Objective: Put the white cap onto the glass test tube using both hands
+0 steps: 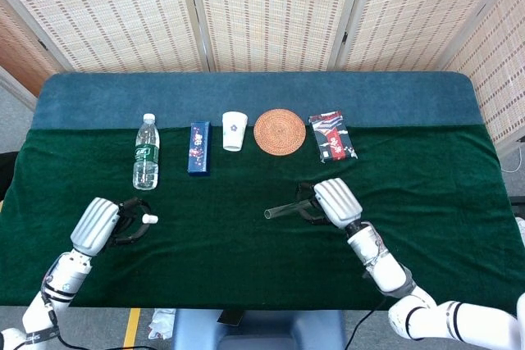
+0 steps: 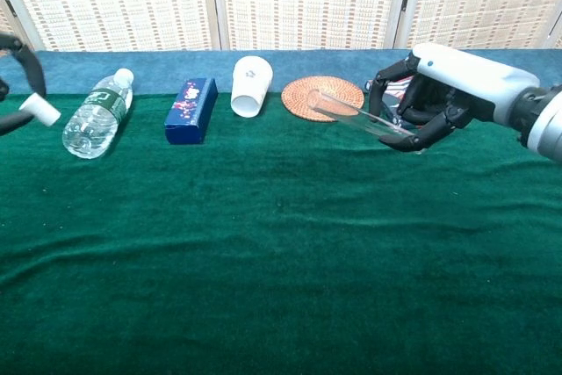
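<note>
My left hand [image 1: 100, 223] is raised at the left side of the table and pinches the small white cap [image 1: 150, 218], which also shows at the left edge of the chest view as the cap [image 2: 40, 109]. My right hand [image 1: 331, 202] holds the clear glass test tube [image 1: 284, 209] above the green cloth, its open end pointing left toward the other hand. In the chest view the right hand [image 2: 439, 94] grips the tube [image 2: 349, 115] near its right end, tilted up to the left. A wide gap separates cap and tube.
Along the back of the green cloth lie a water bottle [image 1: 146, 152], a blue box [image 1: 198, 147], a white paper cup [image 1: 235, 130], a round woven coaster [image 1: 279, 131] and a red and black packet [image 1: 331, 135]. The blue table edge [image 1: 262, 92] runs behind them.
</note>
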`<action>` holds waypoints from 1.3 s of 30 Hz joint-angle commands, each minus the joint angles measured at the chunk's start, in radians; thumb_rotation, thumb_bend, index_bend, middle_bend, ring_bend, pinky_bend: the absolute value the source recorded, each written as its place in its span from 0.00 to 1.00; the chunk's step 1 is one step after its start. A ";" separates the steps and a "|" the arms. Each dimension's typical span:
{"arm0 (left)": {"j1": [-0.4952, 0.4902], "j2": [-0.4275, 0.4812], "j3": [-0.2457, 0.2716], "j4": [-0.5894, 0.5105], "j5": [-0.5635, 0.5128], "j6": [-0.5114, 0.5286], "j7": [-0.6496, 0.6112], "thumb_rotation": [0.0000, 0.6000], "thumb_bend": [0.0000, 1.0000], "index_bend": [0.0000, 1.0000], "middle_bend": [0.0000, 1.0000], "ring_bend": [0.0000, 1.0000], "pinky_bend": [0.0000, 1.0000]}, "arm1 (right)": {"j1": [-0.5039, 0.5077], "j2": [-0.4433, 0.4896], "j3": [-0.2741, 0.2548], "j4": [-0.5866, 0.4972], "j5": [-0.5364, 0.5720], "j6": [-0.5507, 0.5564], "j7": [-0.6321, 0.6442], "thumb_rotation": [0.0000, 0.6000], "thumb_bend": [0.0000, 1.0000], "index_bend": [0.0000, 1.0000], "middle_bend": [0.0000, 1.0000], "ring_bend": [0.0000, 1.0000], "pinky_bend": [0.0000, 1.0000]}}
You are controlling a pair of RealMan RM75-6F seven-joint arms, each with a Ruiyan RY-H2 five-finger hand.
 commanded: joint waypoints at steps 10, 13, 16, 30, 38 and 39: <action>-0.054 -0.087 -0.045 -0.028 0.099 0.077 0.123 1.00 0.47 0.59 1.00 0.92 0.85 | 0.029 -0.121 0.047 -0.031 0.078 -0.050 0.022 1.00 0.64 0.90 0.99 1.00 1.00; -0.071 -0.095 -0.048 -0.037 0.118 0.074 0.152 1.00 0.47 0.59 1.00 0.92 0.85 | 0.041 -0.151 0.060 -0.032 0.096 -0.057 0.005 1.00 0.65 0.90 0.99 1.00 1.00; -0.085 -0.109 -0.053 -0.043 0.130 0.072 0.182 1.00 0.47 0.60 1.00 0.92 0.85 | 0.053 -0.175 0.070 -0.033 0.120 -0.069 -0.010 1.00 0.65 0.91 0.99 1.00 1.00; -0.132 -0.184 -0.056 -0.026 0.174 0.067 0.313 1.00 0.47 0.60 1.00 0.92 0.85 | 0.069 -0.245 0.095 -0.035 0.171 -0.063 -0.047 1.00 0.65 0.91 0.99 1.00 1.00; -0.144 -0.189 -0.051 -0.040 0.180 0.061 0.360 1.00 0.47 0.60 1.00 0.92 0.85 | 0.072 -0.259 0.105 -0.032 0.179 -0.063 -0.040 1.00 0.65 0.91 0.99 1.00 1.00; -0.145 -0.190 -0.051 -0.041 0.181 0.062 0.366 1.00 0.47 0.60 1.00 0.92 0.85 | 0.072 -0.260 0.105 -0.033 0.178 -0.062 -0.040 1.00 0.65 0.91 0.99 1.00 1.00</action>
